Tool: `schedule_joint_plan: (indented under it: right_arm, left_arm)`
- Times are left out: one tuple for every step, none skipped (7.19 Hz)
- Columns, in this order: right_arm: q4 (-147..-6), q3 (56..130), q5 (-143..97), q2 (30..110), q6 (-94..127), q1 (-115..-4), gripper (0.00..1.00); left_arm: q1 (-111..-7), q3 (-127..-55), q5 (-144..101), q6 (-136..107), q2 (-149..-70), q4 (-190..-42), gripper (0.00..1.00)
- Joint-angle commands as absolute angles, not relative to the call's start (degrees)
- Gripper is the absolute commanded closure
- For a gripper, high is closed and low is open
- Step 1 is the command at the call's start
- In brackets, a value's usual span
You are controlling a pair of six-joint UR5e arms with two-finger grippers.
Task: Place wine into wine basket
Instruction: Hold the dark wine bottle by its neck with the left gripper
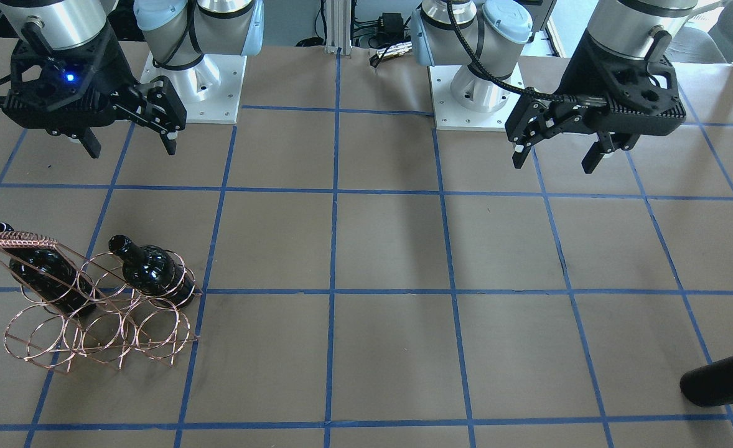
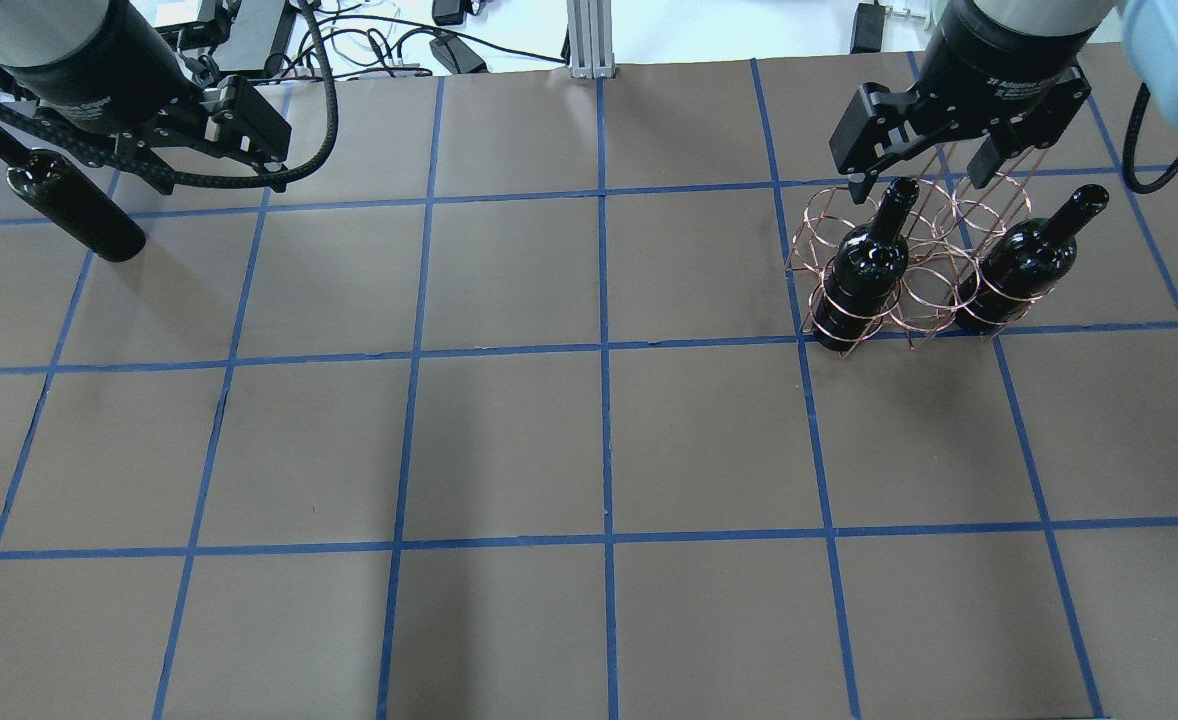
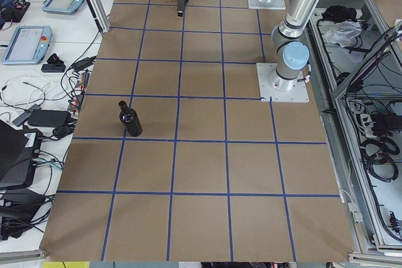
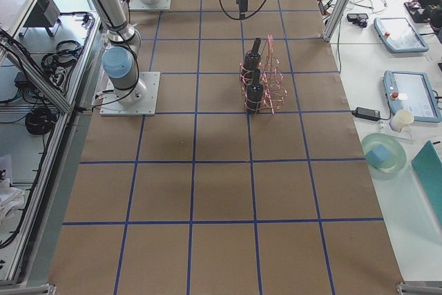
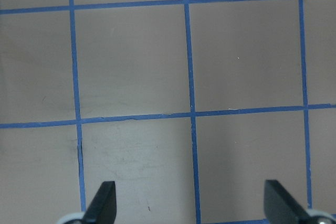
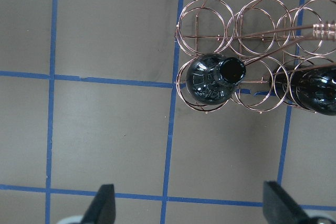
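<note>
1. Upright on the desk (image 2: 509, 440), far out on the robot's left and toward the operators' edge: the wine (image 2: 74, 205), a glossy black bottle with its narrow neck up.
2. Free-standing inside a square of blue tape lines (image 2: 604, 350), well apart from the wine basket (image 2: 911, 290), which sits across the width of the desk.
3. Cut off in the front-facing view, with only the bottle's lower body showing at the bottom right corner.
4. Left gripper (image 1: 553, 165): fingers spread wide and holding nothing.
5. Raised above the desk, off to one side of the wine and clear of it. Below the two fingertips in the left wrist view, just brown desk and tape.
6. Wine basket: thin copper wire, standing on the robot's right half of the desk, two rows of three round rings, wrapped handle bar (image 1: 18, 240) along the top.
7. Seated upright in the two end rings of the row nearer the robot: two look-alike bottles (image 2: 861, 275). Open ring between them, and three open rings in the other row.
8. Right gripper (image 2: 919, 185): spread apart as well, gripping nothing, poised over the basket.
9. In the right wrist view, the basket lying ahead of the fingertips, with one bottle's mouth seen straight from above.
</note>
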State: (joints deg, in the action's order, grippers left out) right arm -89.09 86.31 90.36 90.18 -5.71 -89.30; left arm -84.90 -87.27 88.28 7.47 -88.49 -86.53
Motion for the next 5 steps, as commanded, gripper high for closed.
schedule_joint_plan:
  right_arm:
    - [-89.1, 86.3, 90.5, 90.1, -6.4, -89.3, 0.00]
    - [-89.0, 86.3, 90.5, 90.1, -6.3, -89.3, 0.00]
    - [-89.0, 86.3, 90.5, 90.1, -6.3, -89.3, 0.00]
    - [-89.4, 86.3, 90.3, 89.8, -5.8, -89.3, 0.00]
    - [-89.3, 86.3, 90.6, 89.3, -6.6, -89.3, 0.00]
  left_arm:
    - [-84.9, -87.3, 88.3, 7.6, -88.5, -86.7, 0.00]
    - [-84.9, -87.4, 88.3, 7.5, -88.6, -86.7, 0.00]
    - [-84.9, -87.4, 88.3, 7.6, -88.6, -87.0, 0.00]
    - [-84.9, -87.4, 88.3, 7.6, -88.8, -87.0, 0.00]
    - [-84.7, -87.6, 88.5, 7.8, -89.1, -86.9, 0.00]
